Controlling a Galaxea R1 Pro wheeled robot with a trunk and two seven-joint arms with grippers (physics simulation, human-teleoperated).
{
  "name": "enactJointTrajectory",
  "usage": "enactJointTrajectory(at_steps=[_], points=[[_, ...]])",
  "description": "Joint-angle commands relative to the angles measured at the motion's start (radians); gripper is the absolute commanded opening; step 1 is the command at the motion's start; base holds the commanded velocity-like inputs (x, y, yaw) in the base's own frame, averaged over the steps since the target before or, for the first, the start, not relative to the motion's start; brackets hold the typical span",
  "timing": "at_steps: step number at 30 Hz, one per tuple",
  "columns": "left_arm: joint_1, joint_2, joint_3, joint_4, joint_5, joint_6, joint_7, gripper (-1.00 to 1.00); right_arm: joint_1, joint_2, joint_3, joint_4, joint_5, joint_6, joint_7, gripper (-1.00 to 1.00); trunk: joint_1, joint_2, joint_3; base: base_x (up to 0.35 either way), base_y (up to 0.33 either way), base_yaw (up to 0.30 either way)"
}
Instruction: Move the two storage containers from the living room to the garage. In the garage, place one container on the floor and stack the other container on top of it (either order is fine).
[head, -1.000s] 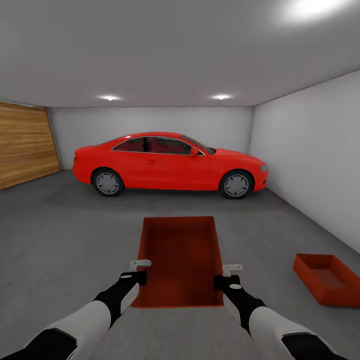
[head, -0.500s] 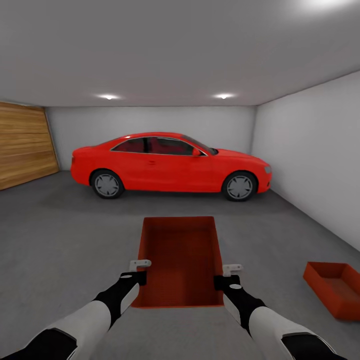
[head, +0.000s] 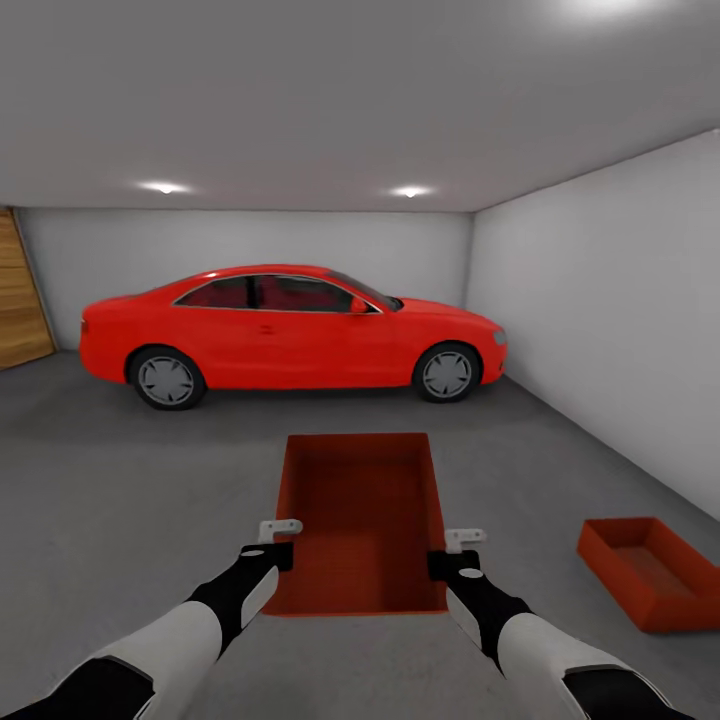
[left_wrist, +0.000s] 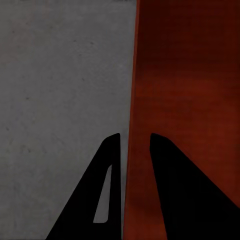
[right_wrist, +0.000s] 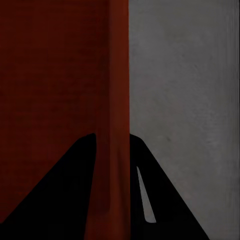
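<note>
Carried orange-red open-topped rectangular bin (head: 362, 520): left gripper (head: 281, 541) pinching one side wall, right gripper (head: 449, 551) pinching the opposite, bin between them. Second matching bin (head: 650, 570): on dark grey concrete floor (head: 120, 500), beyond right jaws.

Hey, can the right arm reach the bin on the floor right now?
Probably not. The right tool is shut on the held bin's wall, as is the left tool, and the floor bin lies off to the right, seemingly beyond reach.
</note>
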Motion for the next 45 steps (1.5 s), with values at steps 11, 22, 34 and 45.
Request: enactJointTrajectory(at_steps=[11, 22, 34, 45], points=[[-0.002, 0.039, 0.05, -0.003, -0.023, -0.006, 0.023, -1.0, 0.0, 0.0, 0.002, 0.003, -0.01, -0.002, 0.005, -1.0, 0.001, -0.002, -0.002, 0.322, 0.0, -0.287], [-0.002, 0.038, 0.05, -0.001, -0.023, -0.005, 0.023, -1.0, 0.0, 0.0, 0.001, 0.003, -0.01, -0.002, 0.005, -1.0, 0.001, -0.002, -0.002, 0.322, 0.0, -0.287], [-0.002, 0.039, 0.05, 0.0, -0.023, -0.006, 0.023, -1.0, 0.0, 0.0, 0.001, 0.004, -0.011, -0.002, 0.007, -1.0, 0.001, -0.002, -0.002, 0.322, 0.0, -0.287], [-0.002, 0.039, 0.05, -0.001, -0.023, -0.006, 0.023, -1.0, 0.0, 0.001, 0.002, 0.004, -0.01, -0.002, 0.006, -1.0, 0.001, -0.002, -0.002, 0.322, 0.0, -0.287]])
